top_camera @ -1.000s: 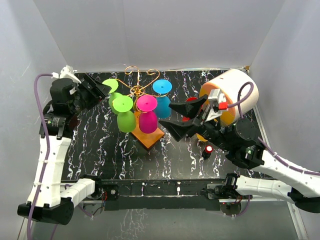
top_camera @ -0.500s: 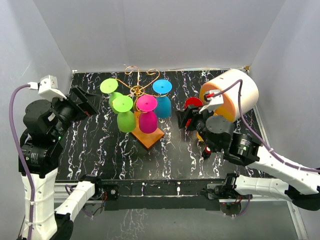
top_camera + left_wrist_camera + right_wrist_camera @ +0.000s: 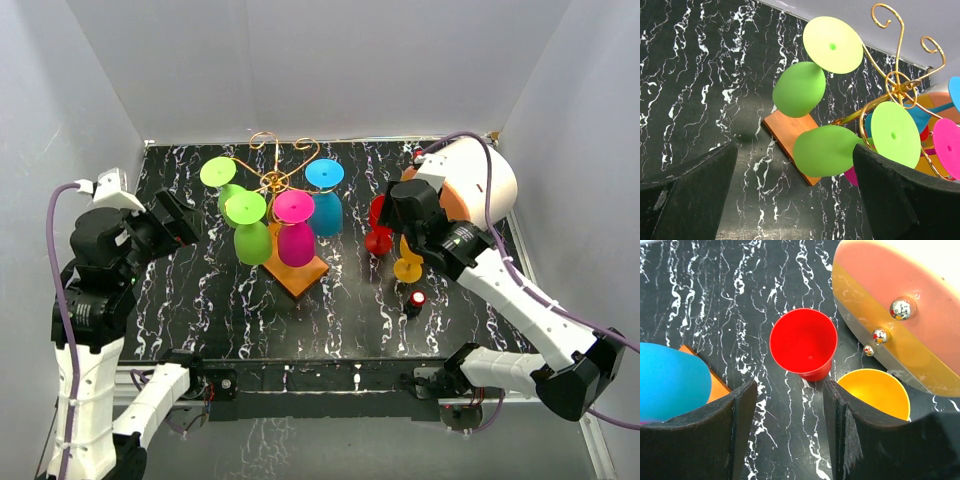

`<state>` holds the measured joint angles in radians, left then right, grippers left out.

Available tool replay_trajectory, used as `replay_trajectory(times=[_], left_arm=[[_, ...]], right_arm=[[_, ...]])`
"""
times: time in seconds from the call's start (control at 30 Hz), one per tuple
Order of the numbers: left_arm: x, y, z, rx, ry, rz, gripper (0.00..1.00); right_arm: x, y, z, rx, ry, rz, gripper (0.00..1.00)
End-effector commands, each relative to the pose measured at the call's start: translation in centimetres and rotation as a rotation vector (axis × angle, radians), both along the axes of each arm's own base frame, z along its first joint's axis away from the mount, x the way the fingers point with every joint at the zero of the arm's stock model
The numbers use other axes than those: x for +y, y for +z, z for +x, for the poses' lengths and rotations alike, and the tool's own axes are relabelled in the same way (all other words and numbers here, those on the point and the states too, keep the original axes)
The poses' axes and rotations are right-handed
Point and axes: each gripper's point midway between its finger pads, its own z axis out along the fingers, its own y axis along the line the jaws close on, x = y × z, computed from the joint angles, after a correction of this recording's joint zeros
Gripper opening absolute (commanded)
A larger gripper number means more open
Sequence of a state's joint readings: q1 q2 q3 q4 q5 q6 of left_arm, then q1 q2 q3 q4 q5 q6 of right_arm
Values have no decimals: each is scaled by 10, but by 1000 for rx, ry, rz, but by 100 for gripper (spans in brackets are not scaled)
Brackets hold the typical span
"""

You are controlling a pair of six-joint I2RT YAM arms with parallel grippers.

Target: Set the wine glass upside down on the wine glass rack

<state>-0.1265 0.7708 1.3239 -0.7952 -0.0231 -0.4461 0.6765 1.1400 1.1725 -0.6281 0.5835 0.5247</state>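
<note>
The top camera looked down from above and behind the arm bases over the whole bench [image 3: 200,300]. The left wrist camera sat close behind the left end effector [image 3: 795,147], facing the wine glass rack [image 3: 897,87] just ahead of it. The right wrist camera looked steeply down past the right end effector [image 3: 790,385] at a red wine glass [image 3: 802,342] ahead. Both wrist views shared the rack's base [image 3: 719,389].

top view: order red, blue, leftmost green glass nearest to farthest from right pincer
1. Red plastic wine glass, upright by the right pincer.
2. Blue plastic wine glass, gold wire rack's right side.
3. Light-green plastic wine glass, rack's far left.
</note>
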Motion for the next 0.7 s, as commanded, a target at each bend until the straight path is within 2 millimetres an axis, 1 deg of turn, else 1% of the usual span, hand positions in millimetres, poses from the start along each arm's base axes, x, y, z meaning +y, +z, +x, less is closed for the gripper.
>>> replay_trajectory(times=[0.0,0.07,0.13,0.23,0.3,0.37,0.47,0.67], left_arm=[[4,4,-6,-18,14,13,98],[3,4,-5,-22,11,11,99],[2,6,-3,-29,6,8,98],[0,11,-1,-37,-4,4,99],[-1,13,0,-42,-10,1,98],[-1,16,-1,-47,-11,-1,98],[-2,22,-2,-58,-15,-5,98],[-7,40,-7,-109,-49,-7,98]], right_arm=[[-4,-11,-2,53,17,-2,54],[-14,-25,-5,85,-6,-35,55],[-24,-45,-9,132,-22,-64,56],[-27,-67,-14,191,-6,-81,56],[-29,-77,-16,217,-1,-94,56],[-31,-82,-16,230,1,-109,55],[-30,-89,-14,244,22,-126,50],[-28,-103,-13,284,80,-172,31]])
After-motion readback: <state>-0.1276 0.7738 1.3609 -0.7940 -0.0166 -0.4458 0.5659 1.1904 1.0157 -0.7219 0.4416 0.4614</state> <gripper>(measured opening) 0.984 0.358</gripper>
